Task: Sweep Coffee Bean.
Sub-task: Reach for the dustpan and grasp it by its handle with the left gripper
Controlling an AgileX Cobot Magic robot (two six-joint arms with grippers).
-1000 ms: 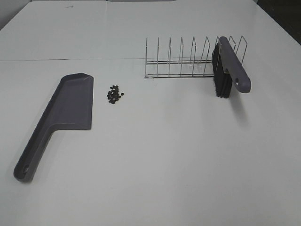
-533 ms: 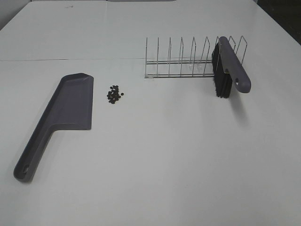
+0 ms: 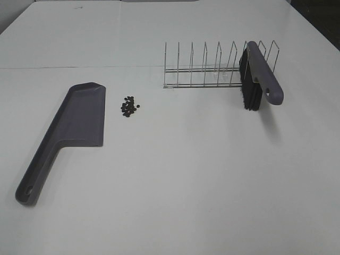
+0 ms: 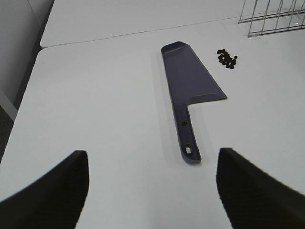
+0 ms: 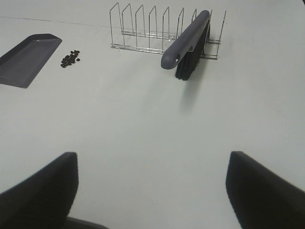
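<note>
A white table (image 3: 175,186) fills the overhead view. Toward the back stands a wire rack (image 3: 204,66). On the left a grey-purple dustpan (image 3: 79,117) lies flat, its handle pointing toward the near edge. A brush (image 3: 263,74) rests in the right end of the rack, black bristles down, handle jutting forward. My left gripper (image 4: 152,157) hangs above the table near the dustpan's handle, jaws spread wide and holding nothing. My right gripper (image 5: 152,160) is likewise wide apart and empty, facing the brush. The beans (image 3: 129,107) lie clustered on the table between dustpan and rack, near the pan, touching neither.
</note>
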